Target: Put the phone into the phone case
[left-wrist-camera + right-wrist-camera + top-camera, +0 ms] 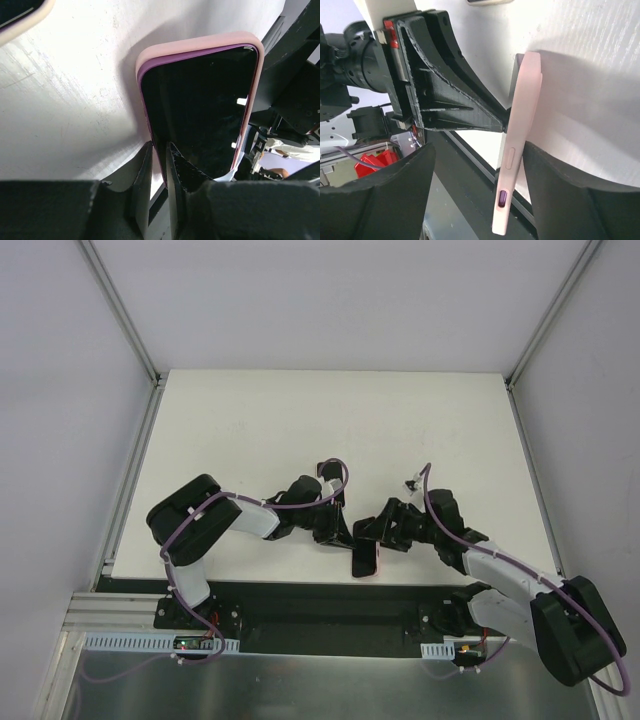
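Cased phone at the 6 o'clock edge of the surface point(300, 430), arms crowding in from 9 and 3.
Phone point(200, 115) lies in the pink case point(522, 115), long axis 12–6. Left gripper point(159, 147) pinches one long edge. Right gripper point(479, 150) is spread, straddling the case. A beige-rimmed object point(20, 15) is cut off, unidentifiable.

Our left arm point(215, 520) and right arm point(500, 575) are black with white shells, each trailing a purple cable point(346, 478); our fingers point(450, 95) are ribbed black wedges.

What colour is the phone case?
The phone case is pale pink. It shows best in the left wrist view.
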{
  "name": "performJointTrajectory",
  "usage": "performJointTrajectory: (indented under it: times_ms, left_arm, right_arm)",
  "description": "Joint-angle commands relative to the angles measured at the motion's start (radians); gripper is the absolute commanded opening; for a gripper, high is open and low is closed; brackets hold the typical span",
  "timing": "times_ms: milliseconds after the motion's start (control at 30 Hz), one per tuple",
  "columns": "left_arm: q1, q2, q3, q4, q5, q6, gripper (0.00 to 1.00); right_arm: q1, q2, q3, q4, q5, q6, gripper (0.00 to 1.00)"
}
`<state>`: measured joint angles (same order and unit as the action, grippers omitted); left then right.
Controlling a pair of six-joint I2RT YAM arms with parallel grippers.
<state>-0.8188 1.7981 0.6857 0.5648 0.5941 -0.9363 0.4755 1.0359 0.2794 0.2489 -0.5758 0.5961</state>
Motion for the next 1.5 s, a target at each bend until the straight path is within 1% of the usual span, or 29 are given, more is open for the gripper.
performJointTrajectory:
  times_ms: [0, 33, 100, 133, 200, 233, 300, 333, 400, 433, 500, 533, 633, 700, 733, 767, 833, 867, 900, 933, 967, 1000, 1133, 1167, 1200, 1267, 1333, 1433, 1467]
  left_arm:
    - [-0.023, 0.015, 0.003, 0.04, 0.004, -0.004, 0.16]
    - [-0.023, 0.015, 0.0, 0.04, 0.004, -0.004, 0.16]
    - [-0.023, 0.009, -0.006, 0.037, 0.001, 0.001, 0.16]
    - [-0.023, 0.006, -0.008, 0.032, 0.0, 0.002, 0.16]
    - [-0.023, 0.0, -0.006, 0.024, -0.004, 0.007, 0.17]
    - [-0.022, -0.002, -0.006, 0.02, -0.004, 0.007, 0.17]
    - [-0.022, -0.012, -0.003, -0.002, -0.023, 0.008, 0.18]
    - [-0.023, -0.017, -0.003, -0.008, -0.031, 0.01, 0.2]
    - [-0.023, -0.045, -0.008, -0.029, -0.052, 0.01, 0.24]
    - [-0.023, -0.057, -0.006, -0.042, -0.059, 0.013, 0.29]
    - [-0.025, -0.098, -0.003, -0.089, -0.083, 0.036, 0.34]
    - [-0.025, -0.112, -0.003, -0.103, -0.091, 0.043, 0.39]
    - [-0.025, -0.166, -0.011, -0.146, -0.123, 0.067, 0.46]
    - [-0.023, -0.21, 0.001, -0.208, -0.137, 0.089, 0.5]
    - [-0.025, -0.229, 0.012, -0.256, -0.181, 0.1, 0.51]
    - [-0.025, -0.271, 0.024, -0.299, -0.206, 0.132, 0.63]
    - [-0.023, -0.324, 0.047, -0.401, -0.261, 0.169, 0.7]
    - [-0.023, -0.388, 0.051, -0.426, -0.328, 0.197, 0.74]
    - [-0.023, -0.423, 0.054, -0.457, -0.364, 0.209, 0.83]
    - [-0.022, -0.459, 0.055, -0.506, -0.404, 0.221, 0.88]
    - [-0.019, -0.536, 0.054, -0.523, -0.478, 0.238, 0.95]
    - [-0.014, -0.575, 0.038, -0.528, -0.503, 0.243, 0.99]
    - [0.047, -0.754, -0.029, -0.533, -0.521, 0.274, 0.99]
    - [0.062, -0.781, -0.05, -0.52, -0.501, 0.298, 0.99]
    - [0.088, -0.805, -0.076, -0.513, -0.446, 0.312, 0.99]
    - [0.101, -0.868, -0.087, -0.503, -0.383, 0.362, 0.98]
    - [0.101, -0.919, -0.089, -0.494, -0.295, 0.393, 0.95]
    - [0.101, -0.971, -0.113, -0.418, -0.188, 0.404, 0.9]
    - [0.102, -0.974, -0.126, -0.396, -0.166, 0.392, 0.88]
  right_arm:
    - [0.009, 0.003, 0.026, -0.068, -0.052, -0.07, 0.68]
    - [0.009, -0.008, 0.029, -0.116, -0.027, -0.084, 0.64]
    - [0.011, -0.02, 0.037, -0.167, 0.013, -0.125, 0.6]
    - [0.011, -0.028, 0.052, -0.227, 0.03, -0.14, 0.54]
    - [0.011, -0.036, 0.07, -0.285, 0.075, -0.183, 0.48]
    - [0.011, -0.034, 0.082, -0.319, 0.086, -0.194, 0.41]
    - [0.011, -0.028, 0.089, -0.324, 0.102, -0.217, 0.35]
    - [0.011, -0.019, 0.089, -0.316, 0.109, -0.243, 0.29]
    - [0.005, -0.002, 0.087, -0.315, 0.117, -0.262, 0.23]
    - [-0.006, 0.019, 0.089, -0.297, 0.105, -0.272, 0.16]
    - [-0.009, 0.035, 0.087, -0.272, 0.074, -0.271, 0.11]
    - [-0.011, 0.041, 0.084, -0.254, 0.062, -0.269, 0.08]
    - [-0.011, 0.039, 0.083, -0.195, 0.028, -0.266, 0.03]
    - [-0.012, 0.035, 0.093, -0.195, 0.011, -0.277, 0.01]
    - [-0.015, 0.03, 0.098, -0.197, 0.004, -0.282, 0.01]
    - [-0.017, 0.029, 0.101, -0.198, -0.004, -0.282, 0.02]
    - [-0.026, 0.023, 0.113, -0.2, -0.042, -0.286, 0.02]
    - [-0.026, 0.016, 0.119, -0.201, -0.059, -0.286, 0.02]
    - [-0.029, 0.01, 0.127, -0.203, -0.097, -0.285, 0.02]
    - [-0.032, 0.004, 0.141, -0.204, -0.12, -0.282, 0.01]
    - [-0.035, -0.002, 0.15, -0.204, -0.143, -0.276, 0.01]
    - [-0.037, -0.019, 0.156, -0.204, -0.185, -0.266, 0.01]
    - [-0.037, -0.077, 0.211, -0.204, -0.271, -0.259, 0.02]
    - [-0.037, -0.085, 0.24, -0.218, -0.279, -0.268, 0.02]
    - [-0.035, -0.097, 0.259, -0.233, -0.292, -0.275, 0.02]
    - [-0.037, -0.105, 0.291, -0.244, -0.309, -0.274, 0.02]
    - [-0.038, -0.103, 0.306, -0.231, -0.341, -0.26, 0.02]
    - [-0.035, -0.089, 0.316, -0.131, -0.403, -0.182, 0.02]
    - [-0.035, -0.086, 0.313, -0.096, -0.417, -0.129, 0.02]
